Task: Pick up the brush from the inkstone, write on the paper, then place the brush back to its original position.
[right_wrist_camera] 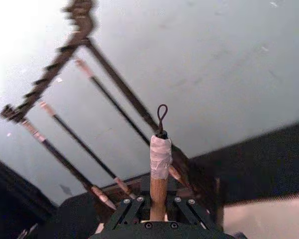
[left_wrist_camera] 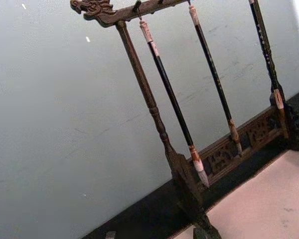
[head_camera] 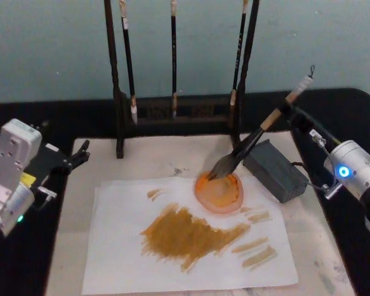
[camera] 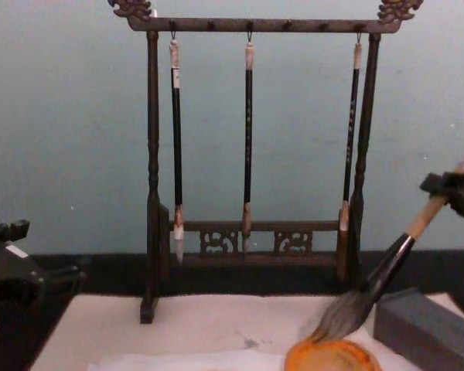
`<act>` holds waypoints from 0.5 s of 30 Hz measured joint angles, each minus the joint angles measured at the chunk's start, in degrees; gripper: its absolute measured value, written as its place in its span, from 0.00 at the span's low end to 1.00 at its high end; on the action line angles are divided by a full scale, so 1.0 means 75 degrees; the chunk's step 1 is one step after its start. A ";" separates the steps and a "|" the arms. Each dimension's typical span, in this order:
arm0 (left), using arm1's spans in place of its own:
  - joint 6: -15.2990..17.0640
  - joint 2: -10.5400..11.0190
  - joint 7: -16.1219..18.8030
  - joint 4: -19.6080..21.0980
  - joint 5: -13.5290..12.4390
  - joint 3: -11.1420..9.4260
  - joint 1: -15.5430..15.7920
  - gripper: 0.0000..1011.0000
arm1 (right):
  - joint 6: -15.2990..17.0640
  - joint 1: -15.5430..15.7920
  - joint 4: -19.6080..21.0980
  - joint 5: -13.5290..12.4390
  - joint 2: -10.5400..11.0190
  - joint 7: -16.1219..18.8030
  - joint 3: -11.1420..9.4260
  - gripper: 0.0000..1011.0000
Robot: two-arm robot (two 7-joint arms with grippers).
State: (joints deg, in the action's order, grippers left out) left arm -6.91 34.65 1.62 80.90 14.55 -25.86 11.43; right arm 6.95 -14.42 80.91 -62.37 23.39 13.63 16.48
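The brush point(head_camera: 253, 140) leans steeply, its bushy tip resting in a shallow orange dish point(head_camera: 221, 196), its tan handle rising to the right over the dark grey inkstone block point(head_camera: 277, 171). My right gripper point(head_camera: 299, 121) is shut on the upper handle; in the right wrist view the taped handle end point(right_wrist_camera: 159, 157) rises from between its fingers point(right_wrist_camera: 128, 211). The chest view has the bristles point(camera: 342, 315) at the dish point(camera: 332, 359) and the right gripper point(camera: 452, 189) on the handle. The white paper point(head_camera: 117, 246) carries broad ochre strokes. My left gripper point(head_camera: 79, 154) is parked open at the left.
A dark wooden rack point(head_camera: 172, 120) with three thin hanging brushes point(camera: 248, 139) stands behind the beige mat point(head_camera: 333, 259). The left wrist view looks at the rack post point(left_wrist_camera: 154, 114) and the pale wall. Black tabletop borders the mat on both sides.
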 joint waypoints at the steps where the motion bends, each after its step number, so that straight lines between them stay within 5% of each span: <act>1: 0.0000 0.0000 0.0000 0.0000 0.0000 0.0000 0.0000 1.00 | -0.0075 0.0018 0.0059 0.0086 0.0051 0.0051 0.0035 0.17; 15: 0.0000 0.0000 0.0000 0.0000 0.0000 0.0000 0.0000 1.00 | -0.1326 0.0559 0.1049 0.1802 0.0887 0.0993 0.0314 0.17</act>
State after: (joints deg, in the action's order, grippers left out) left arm -6.91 34.65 1.62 80.90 14.55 -25.86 11.43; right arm -2.99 -10.23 88.77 -48.86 30.04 21.08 18.83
